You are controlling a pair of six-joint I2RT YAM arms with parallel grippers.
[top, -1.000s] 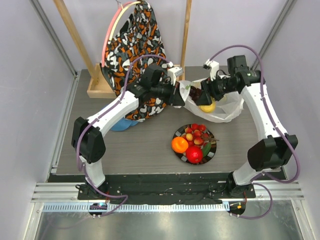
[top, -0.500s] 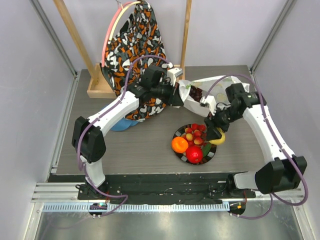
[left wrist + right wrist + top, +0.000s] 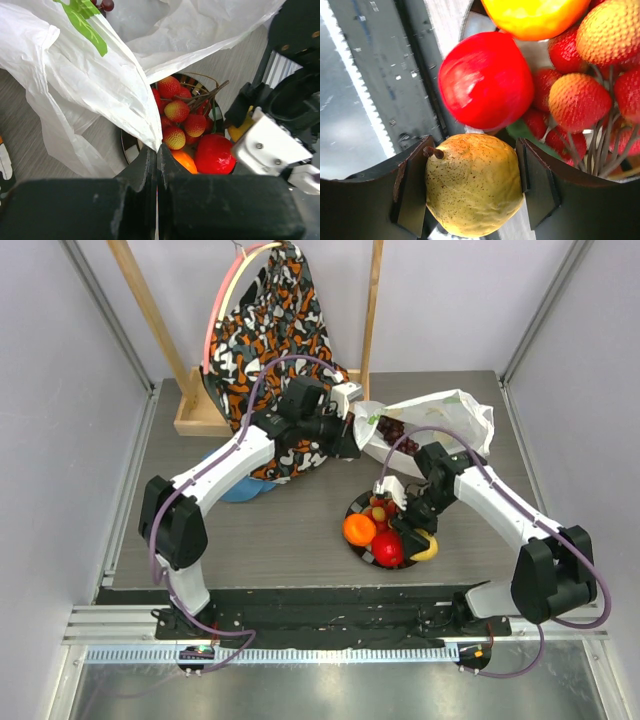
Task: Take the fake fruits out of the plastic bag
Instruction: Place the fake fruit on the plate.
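My left gripper (image 3: 157,150) is shut on an edge of the white plastic bag (image 3: 100,85), holding the bag (image 3: 440,415) lifted at its mouth. Dark grapes (image 3: 393,427) show inside it. My right gripper (image 3: 472,182) is shut on a speckled yellow fruit (image 3: 472,185) with a brown stem, a pad against each side. It hangs at the near right rim of the dark-rimmed plate (image 3: 358,508), beside the red apple (image 3: 485,80). An orange (image 3: 358,529), the apple (image 3: 388,548) and several lychees (image 3: 388,505) lie on the plate.
An orange-black-white patterned cloth (image 3: 270,330) hangs on a wooden stand (image 3: 200,415) at the back left. A blue cloth (image 3: 245,490) lies under my left arm. The table's front edge and a black rail run just below the plate.
My right gripper has carried the yellow fruit from the bag's mouth down and forward to the plate's near right rim. The left gripper has kept its hold on the bag.
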